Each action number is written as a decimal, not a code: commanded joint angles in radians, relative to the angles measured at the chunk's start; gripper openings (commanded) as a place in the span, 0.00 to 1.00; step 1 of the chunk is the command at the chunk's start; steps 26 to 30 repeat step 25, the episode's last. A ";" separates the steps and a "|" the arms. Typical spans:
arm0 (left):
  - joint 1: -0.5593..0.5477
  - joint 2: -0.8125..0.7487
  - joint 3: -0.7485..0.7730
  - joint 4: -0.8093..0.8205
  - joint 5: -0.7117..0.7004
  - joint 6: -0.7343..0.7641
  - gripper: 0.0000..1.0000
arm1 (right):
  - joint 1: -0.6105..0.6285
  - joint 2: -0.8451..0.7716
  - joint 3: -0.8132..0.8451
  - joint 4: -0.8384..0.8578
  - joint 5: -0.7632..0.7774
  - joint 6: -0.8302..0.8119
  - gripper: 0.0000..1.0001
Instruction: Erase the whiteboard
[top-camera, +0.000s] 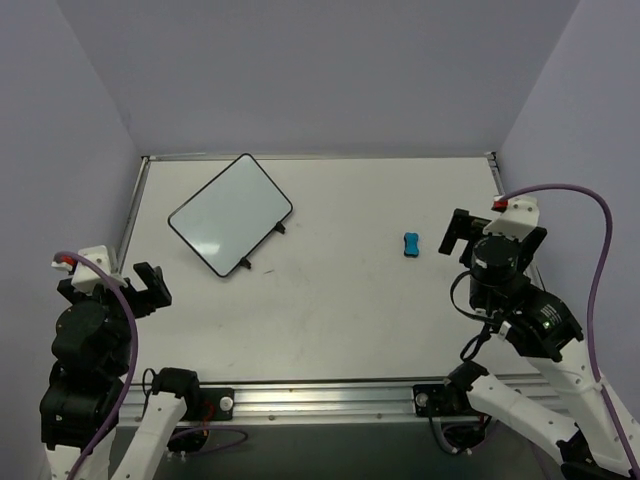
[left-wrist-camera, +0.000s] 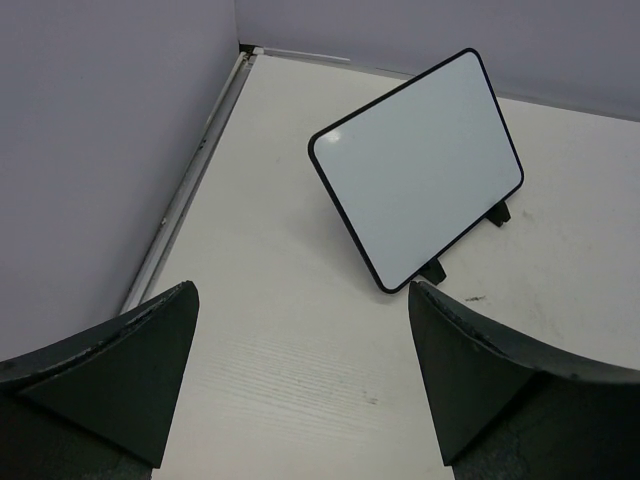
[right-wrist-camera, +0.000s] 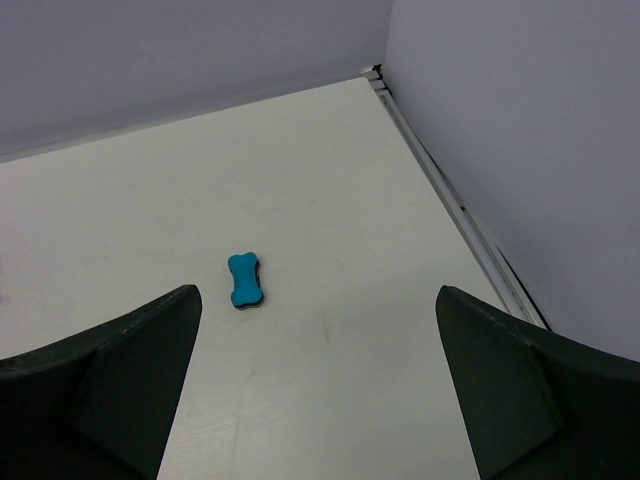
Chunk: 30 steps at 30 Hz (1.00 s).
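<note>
The whiteboard (top-camera: 230, 213) lies at the back left of the table, turned at an angle, with a thin black frame and two small black feet; its face shows no writing. It also shows in the left wrist view (left-wrist-camera: 420, 165), ahead of the open fingers. A small blue bone-shaped eraser (top-camera: 411, 243) lies right of centre, also in the right wrist view (right-wrist-camera: 244, 280). My left gripper (top-camera: 142, 288) is open and empty, near the left edge, short of the board. My right gripper (top-camera: 456, 238) is open and empty, just right of the eraser.
Metal rails run along the table's left edge (top-camera: 132, 215), right edge (right-wrist-camera: 450, 200) and near edge (top-camera: 320, 395). Purple walls enclose the back and both sides. A purple cable (top-camera: 600, 260) loops over the right arm.
</note>
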 joint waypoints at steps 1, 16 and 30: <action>-0.006 -0.046 -0.018 0.022 -0.037 0.022 0.94 | 0.008 -0.062 0.013 -0.054 0.090 -0.007 1.00; -0.007 -0.037 -0.070 0.130 0.032 -0.021 0.94 | 0.008 -0.125 -0.022 -0.072 0.024 0.036 1.00; -0.007 -0.020 -0.096 0.176 0.026 -0.019 0.94 | 0.008 -0.082 -0.035 -0.057 0.027 0.013 1.00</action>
